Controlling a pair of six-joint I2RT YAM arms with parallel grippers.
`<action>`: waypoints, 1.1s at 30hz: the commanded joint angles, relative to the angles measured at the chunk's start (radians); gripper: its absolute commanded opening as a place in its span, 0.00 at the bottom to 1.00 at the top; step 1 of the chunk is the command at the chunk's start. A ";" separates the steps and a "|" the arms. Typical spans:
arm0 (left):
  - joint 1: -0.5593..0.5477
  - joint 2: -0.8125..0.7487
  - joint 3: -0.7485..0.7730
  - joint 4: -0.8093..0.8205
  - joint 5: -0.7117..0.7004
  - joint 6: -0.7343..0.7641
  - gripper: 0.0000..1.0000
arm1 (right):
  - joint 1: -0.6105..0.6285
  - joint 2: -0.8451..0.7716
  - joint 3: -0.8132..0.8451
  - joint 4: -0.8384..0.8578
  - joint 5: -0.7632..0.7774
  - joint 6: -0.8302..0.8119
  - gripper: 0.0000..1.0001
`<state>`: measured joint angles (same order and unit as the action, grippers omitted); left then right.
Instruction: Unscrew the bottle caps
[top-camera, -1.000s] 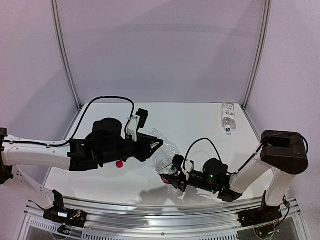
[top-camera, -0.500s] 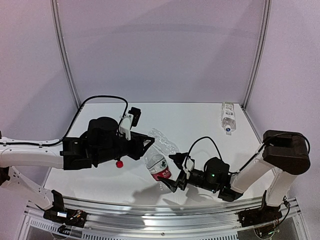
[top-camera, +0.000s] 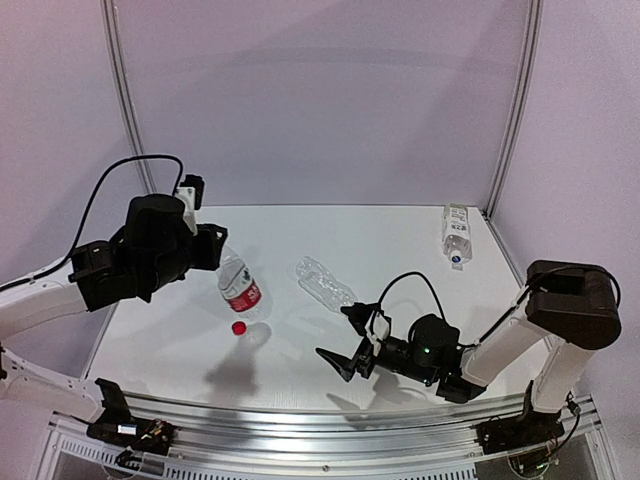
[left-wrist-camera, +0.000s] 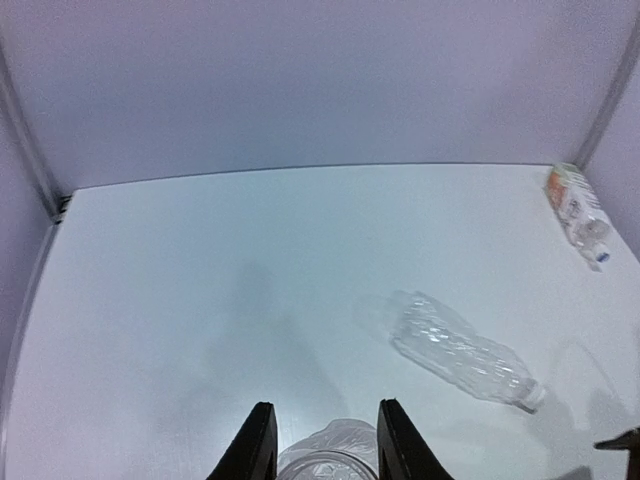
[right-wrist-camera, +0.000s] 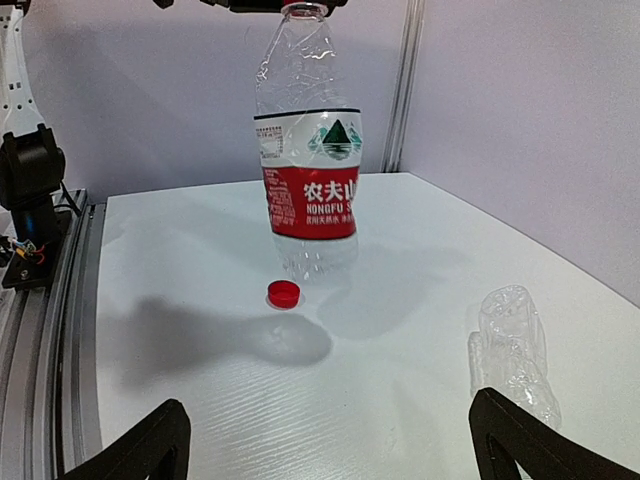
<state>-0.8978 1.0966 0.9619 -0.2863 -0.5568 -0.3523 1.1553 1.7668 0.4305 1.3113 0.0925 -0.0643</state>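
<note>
**Left end effector (top-camera: 215, 252) clamped on the red-labelled bottle (top-camera: 240, 289); right end effector (top-camera: 336, 334) spread wide, holding nothing.**
The bottle hangs upright by its neck above the desk (top-camera: 400, 240), and the red cap (top-camera: 239, 327) lies on the desk just below. The ribbed bottle (top-camera: 325, 283) lies beside the right end effector, apart from it.

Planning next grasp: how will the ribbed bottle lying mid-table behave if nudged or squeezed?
The ribbed bottle looks empty and dented, so probably light and squashy. Lying on its side, it may roll or skid when nudged.
</note>
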 joint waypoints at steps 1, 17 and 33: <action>0.132 -0.027 0.029 -0.132 -0.072 -0.012 0.20 | 0.001 -0.015 -0.004 0.004 0.024 0.000 0.99; 0.438 0.049 -0.023 -0.103 -0.034 -0.035 0.25 | 0.001 -0.017 0.003 -0.018 0.027 -0.003 0.99; 0.473 0.073 -0.101 -0.047 -0.008 -0.059 0.50 | 0.002 -0.017 0.005 -0.024 0.024 -0.004 0.99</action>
<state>-0.4328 1.1625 0.8814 -0.3405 -0.5758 -0.4053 1.1553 1.7668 0.4305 1.3056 0.1104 -0.0647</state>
